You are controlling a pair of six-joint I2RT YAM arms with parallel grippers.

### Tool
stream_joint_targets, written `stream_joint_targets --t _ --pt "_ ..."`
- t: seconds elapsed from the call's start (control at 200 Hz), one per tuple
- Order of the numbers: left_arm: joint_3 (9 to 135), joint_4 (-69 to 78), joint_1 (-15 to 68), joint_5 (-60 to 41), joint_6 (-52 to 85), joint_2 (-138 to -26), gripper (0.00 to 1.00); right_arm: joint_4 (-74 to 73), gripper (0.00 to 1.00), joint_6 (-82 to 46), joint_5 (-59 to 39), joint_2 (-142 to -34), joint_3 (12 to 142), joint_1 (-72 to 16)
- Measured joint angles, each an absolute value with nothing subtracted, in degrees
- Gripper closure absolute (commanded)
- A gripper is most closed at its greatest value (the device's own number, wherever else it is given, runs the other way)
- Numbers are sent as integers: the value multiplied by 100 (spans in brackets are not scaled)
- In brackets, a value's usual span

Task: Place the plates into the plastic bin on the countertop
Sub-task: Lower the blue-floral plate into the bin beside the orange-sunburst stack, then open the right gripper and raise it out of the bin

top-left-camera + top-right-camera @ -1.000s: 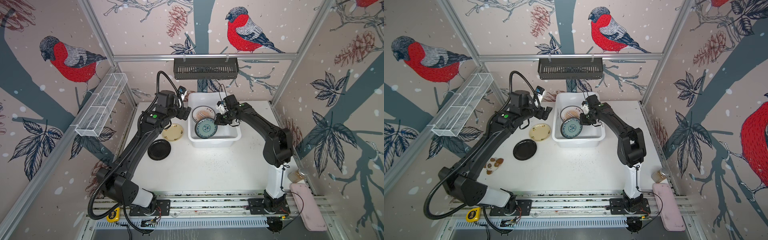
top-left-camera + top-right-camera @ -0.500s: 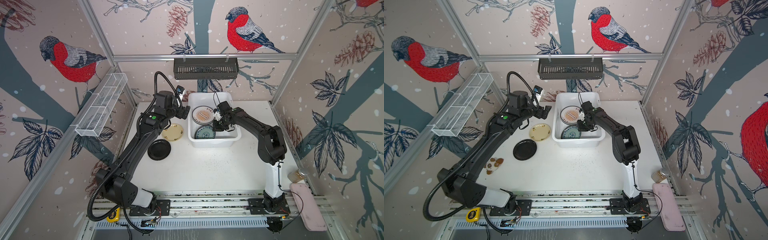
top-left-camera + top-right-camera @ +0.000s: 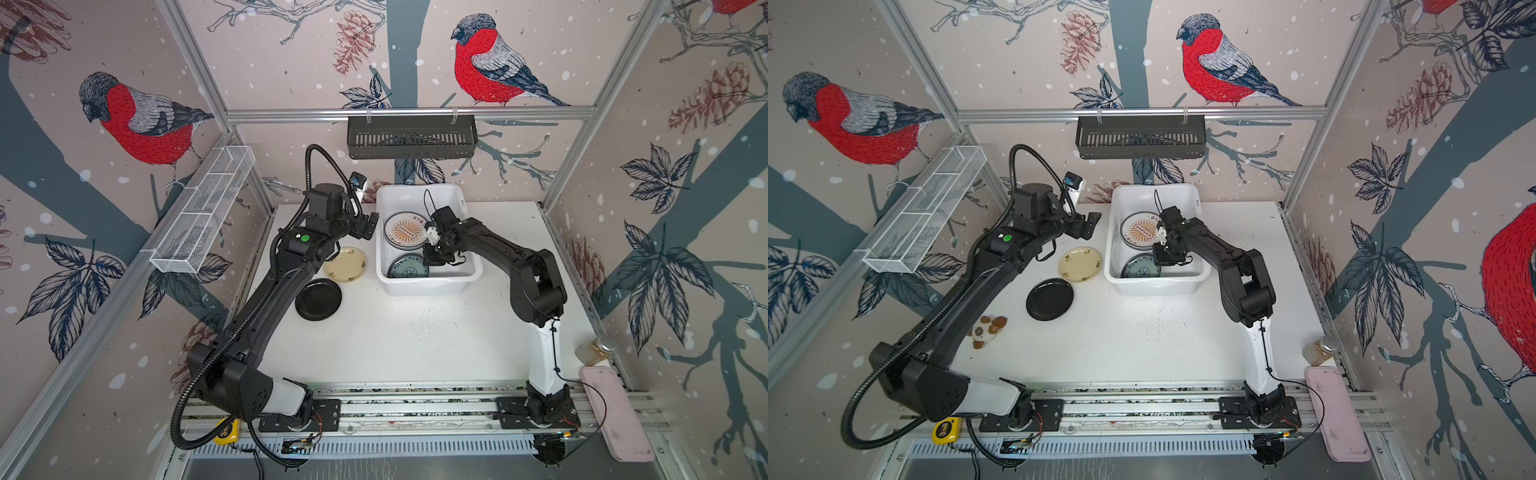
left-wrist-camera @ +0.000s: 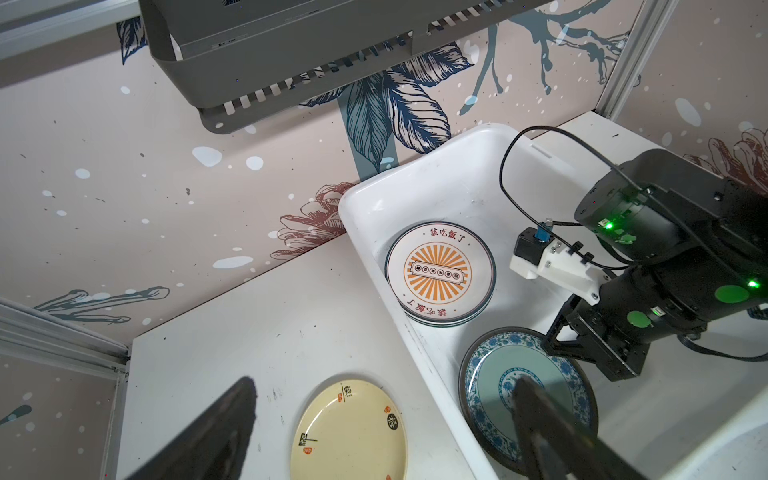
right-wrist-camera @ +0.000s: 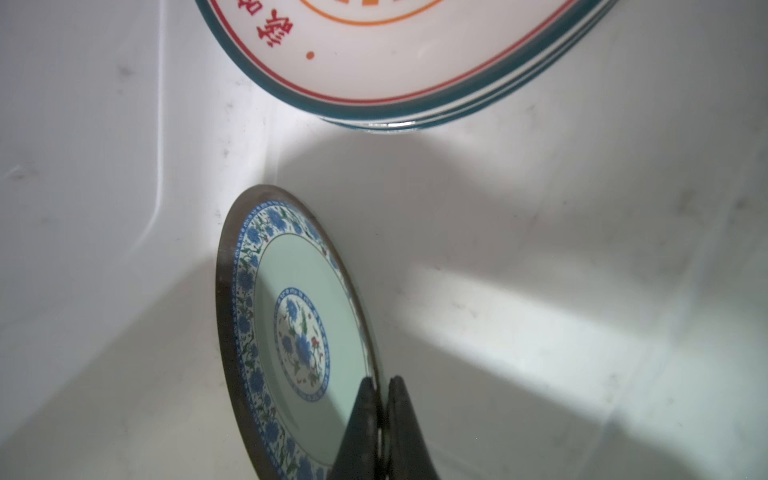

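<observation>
Rim of the teal plate [image 3: 405,268] is clamped in my shut right claw [image 5: 382,381], the plate leaning on edge low in the plastic bin [image 3: 428,286]. My left claw [image 3: 368,226] gapes empty, with the pale yellow plate [image 3: 345,264] flat on the surface [image 3: 415,340] just nearside of it

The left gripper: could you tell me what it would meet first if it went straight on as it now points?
Probably the plastic bin, its side wall just ahead of the left gripper; depth is unclear; it may pass over.
</observation>
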State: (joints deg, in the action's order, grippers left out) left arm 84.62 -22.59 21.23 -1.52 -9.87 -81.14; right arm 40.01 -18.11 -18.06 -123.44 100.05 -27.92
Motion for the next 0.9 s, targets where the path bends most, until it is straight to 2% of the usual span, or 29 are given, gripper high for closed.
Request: stream_joint_targets --t 0.525,0.896 --pt "8385 -2189 2123 -156 -1015 -8077 5 3870 88 -1824 -1767 -12591 10040 -2773" --pt "8259 -2084 2123 -154 -1057 -8062 5 3913 77 -1817 -1612 -12794 10213 -2781"
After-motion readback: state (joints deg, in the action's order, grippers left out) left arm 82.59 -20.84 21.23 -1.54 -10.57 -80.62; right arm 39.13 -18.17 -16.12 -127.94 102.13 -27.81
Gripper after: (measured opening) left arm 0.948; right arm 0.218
